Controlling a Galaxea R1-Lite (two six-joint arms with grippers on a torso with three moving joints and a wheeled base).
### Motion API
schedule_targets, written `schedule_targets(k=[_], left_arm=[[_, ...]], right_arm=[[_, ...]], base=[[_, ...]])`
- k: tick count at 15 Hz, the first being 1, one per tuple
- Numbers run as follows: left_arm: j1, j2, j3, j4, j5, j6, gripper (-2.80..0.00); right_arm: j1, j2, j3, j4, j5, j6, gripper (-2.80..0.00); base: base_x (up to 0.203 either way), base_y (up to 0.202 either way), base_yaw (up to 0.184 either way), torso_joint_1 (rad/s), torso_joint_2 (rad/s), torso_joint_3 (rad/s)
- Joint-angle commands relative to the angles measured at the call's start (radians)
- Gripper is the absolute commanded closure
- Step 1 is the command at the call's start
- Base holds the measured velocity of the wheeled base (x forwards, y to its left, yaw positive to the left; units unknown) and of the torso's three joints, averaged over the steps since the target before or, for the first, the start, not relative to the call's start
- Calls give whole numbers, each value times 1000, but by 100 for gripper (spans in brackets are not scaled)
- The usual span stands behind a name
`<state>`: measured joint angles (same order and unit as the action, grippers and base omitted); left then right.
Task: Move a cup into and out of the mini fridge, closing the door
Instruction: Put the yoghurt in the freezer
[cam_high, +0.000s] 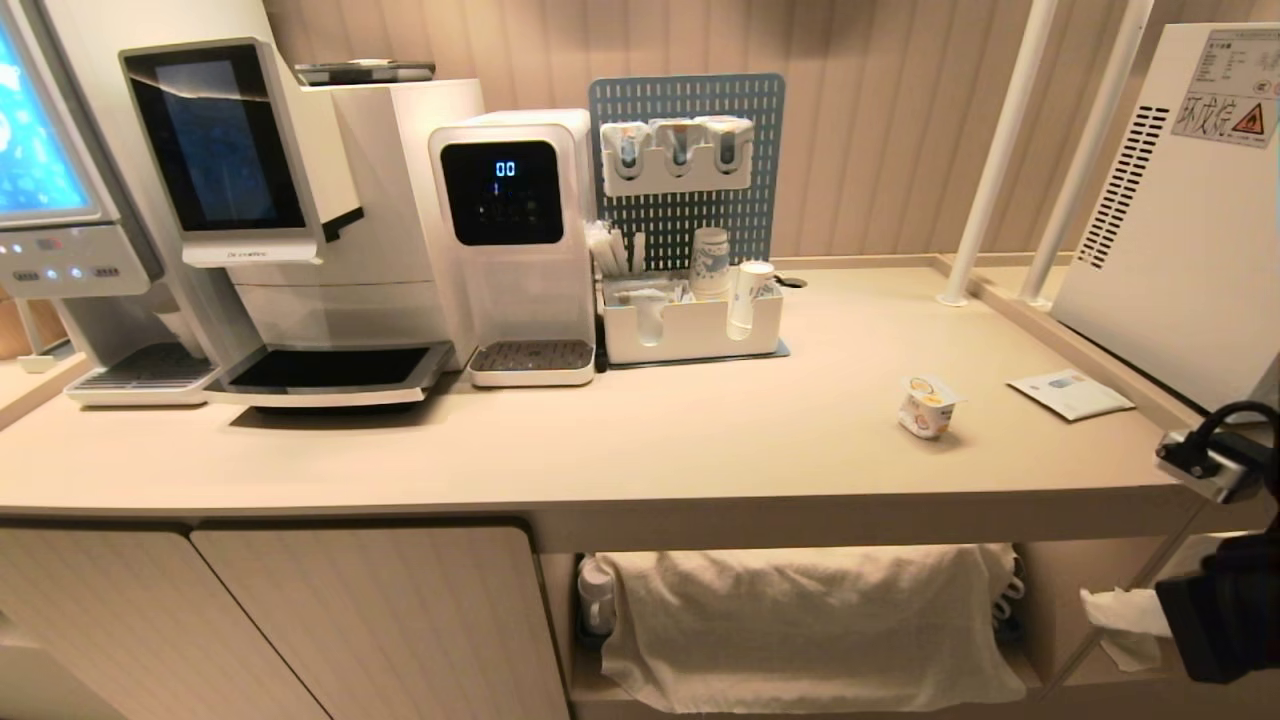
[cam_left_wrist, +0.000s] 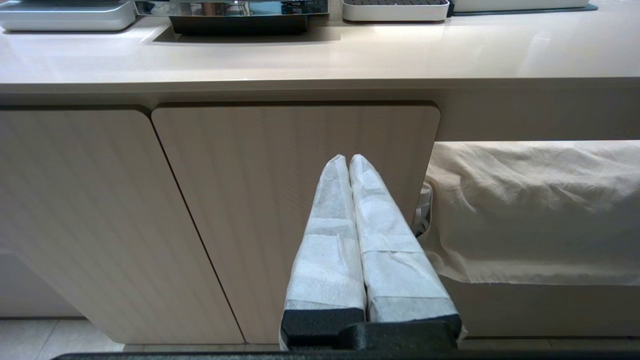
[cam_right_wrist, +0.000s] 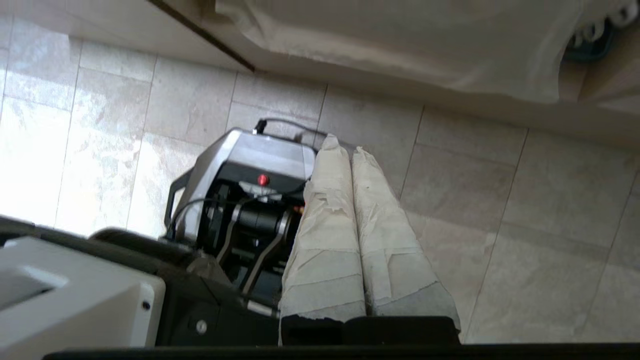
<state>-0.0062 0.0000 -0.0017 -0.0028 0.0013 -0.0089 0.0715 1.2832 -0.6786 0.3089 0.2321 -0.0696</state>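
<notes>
Beige ribbed wall panels back a long pale desk (cam_high: 640, 440) that runs the width of the head view. Along its far left stand a coffee machine (cam_high: 300, 200) and a water dispenser (cam_high: 515, 240), each with a drip tray reaching toward the front edge. Beside them a white organiser (cam_high: 690, 325) holds paper cups (cam_high: 712, 262) in front of a blue pegboard (cam_high: 690, 150). The right half of the desk lies largely bare. On it, near the front edge, sits the cup (cam_high: 928, 405), upright, white with an orange label, with bare surface all round it. A small leaflet (cam_high: 1070, 393) lies just to its right, apart from it. Farther right, at the desk's end, the white back panel of the mini fridge (cam_high: 1180, 200) rises, its vent slots facing the camera; its door cannot be seen from here. Two white poles (cam_high: 1000, 150) stand behind on a raised ledge.

Under the desk, cabinet doors (cam_high: 380, 620) fill the left and a draped cloth (cam_high: 810, 620) hangs over an open bay.

The right gripper (cam_right_wrist: 345, 150) points down at the tiled floor (cam_right_wrist: 500, 200) beside the robot's base, below the desk's front edge, its wrapped jaws pressed together and holding nothing. The left gripper (cam_left_wrist: 348, 159) is parked low, facing a cabinet door, its jaws likewise closed and empty.
</notes>
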Motion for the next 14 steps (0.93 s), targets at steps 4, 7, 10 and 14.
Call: schedule_targets(k=[4, 7, 10, 14], left_arm=[[0, 0, 0, 0, 0, 0, 0], [0, 0, 0, 0, 0, 0, 0], [0, 0, 0, 0, 0, 0, 0], [1, 0, 0, 0, 0, 0, 0]], right_arm=[[-4, 125, -1, -211, -1, 3, 0], [-5, 206, 2, -382, -5, 5, 0], [-18, 267, -22, -514, -11, 3, 0], [-19, 360, -48, -563, -148, -4, 0]], base=[[0, 0, 0, 0, 0, 0], [0, 0, 0, 0, 0, 0], [0, 0, 0, 0, 0, 0], [0, 0, 0, 0, 0, 0]])
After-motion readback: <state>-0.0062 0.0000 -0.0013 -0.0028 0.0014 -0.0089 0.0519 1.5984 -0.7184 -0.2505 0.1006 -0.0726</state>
